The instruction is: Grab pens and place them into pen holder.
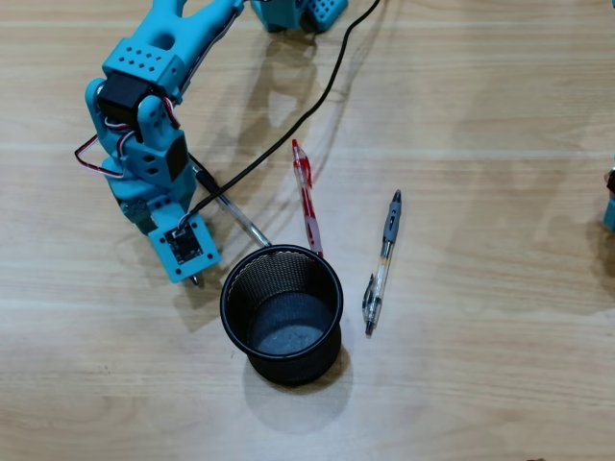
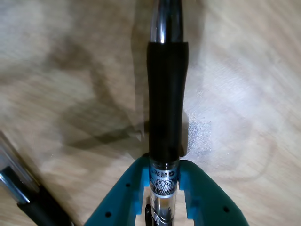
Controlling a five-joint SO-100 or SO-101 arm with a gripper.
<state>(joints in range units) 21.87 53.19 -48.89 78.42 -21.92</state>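
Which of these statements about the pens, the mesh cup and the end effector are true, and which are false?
1. The end effector is shut on a black-grip pen. True.
2. The mesh cup already holds a pen. False: it looks empty inside.
3. The red pen lies on the table. True.
4. The grey pen stands upright in the cup. False: it lies flat on the table, right of the cup in the overhead view.

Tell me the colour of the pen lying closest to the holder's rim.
Red pen, clearest in the overhead view, its lower end by the black mesh holder.
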